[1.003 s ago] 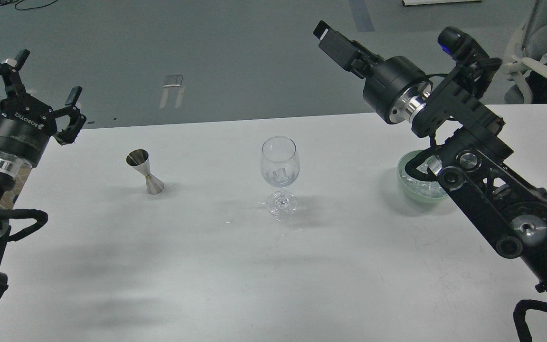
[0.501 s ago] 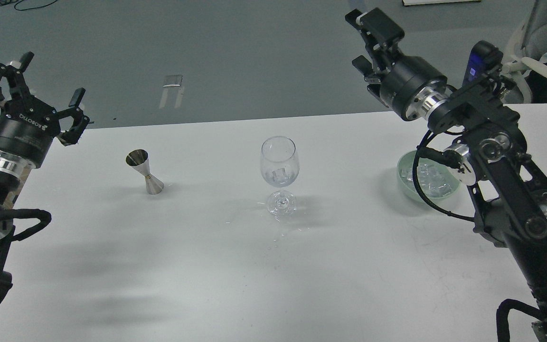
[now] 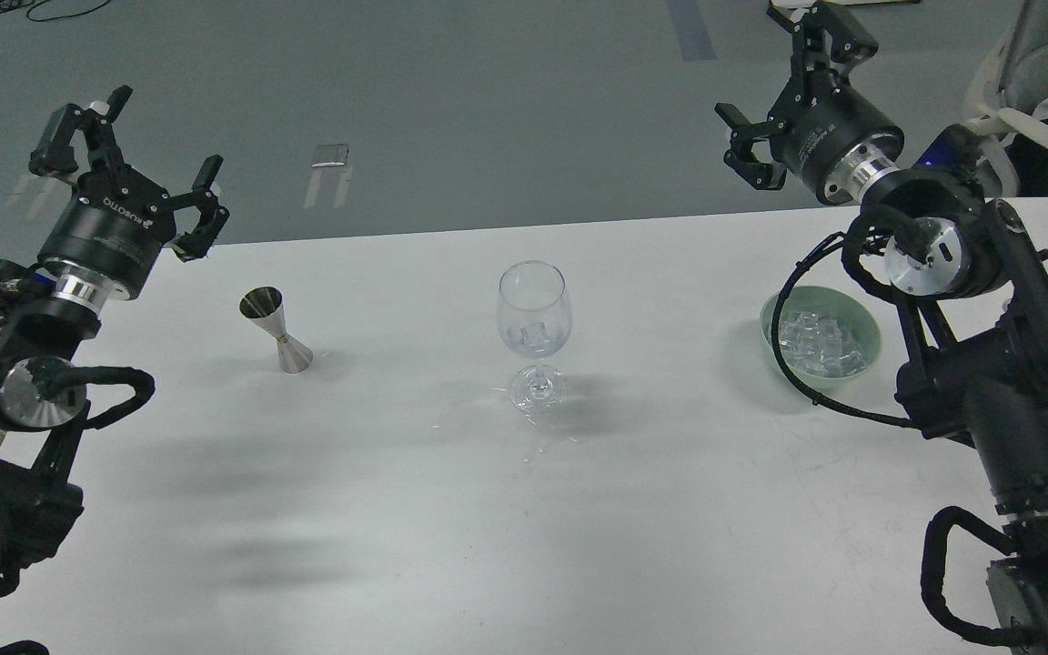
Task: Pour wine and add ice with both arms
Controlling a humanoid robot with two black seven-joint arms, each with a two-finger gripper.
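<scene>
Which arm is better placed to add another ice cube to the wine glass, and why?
Right. The right gripper, open and empty, is raised on the side of the ice bowl; the left gripper is across the wine glass, near the jigger.

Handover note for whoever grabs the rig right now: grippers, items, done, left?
Left gripper: open, empty, raised beyond the jigger.
Right gripper: open, empty, raised beyond the green ice bowl.
Wine glass: upright mid-table, an ice cube inside; wine too faint to confirm.
Jigger upright on the table.
Done: ice in the glass.
Left: check the pour.

jigger (image 3: 277, 329) left, wine glass (image 3: 535, 329) centre (ice (image 3: 535, 336) inside), ice bowl (image 3: 820, 338) right
</scene>
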